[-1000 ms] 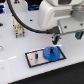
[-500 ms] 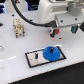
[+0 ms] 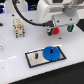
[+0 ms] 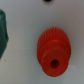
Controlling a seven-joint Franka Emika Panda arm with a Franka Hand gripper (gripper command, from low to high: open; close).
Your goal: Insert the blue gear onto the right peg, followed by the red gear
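The blue gear lies flat on the right end of the white black-bordered plate, over the spot of the right peg, whose dark top shows through its centre hole. A shorter dark pin stands to the left of it on the plate. Farther back, the red gear lies on the table. My gripper hangs just over it, and its dark fingers look spread to either side. The wrist view is filled by the red gear, toothed rim and centre hole showing, with one finger at its left edge.
At the back left stands a white block with beige posts. A dark teal finger of my gripper sits to the right of the red gear. A black cable loops behind. A dark teal shape edges the wrist view.
The gripper has left the blue gear on the plate and moved back, and it now stands over the red gear. The blue gear has stayed put.
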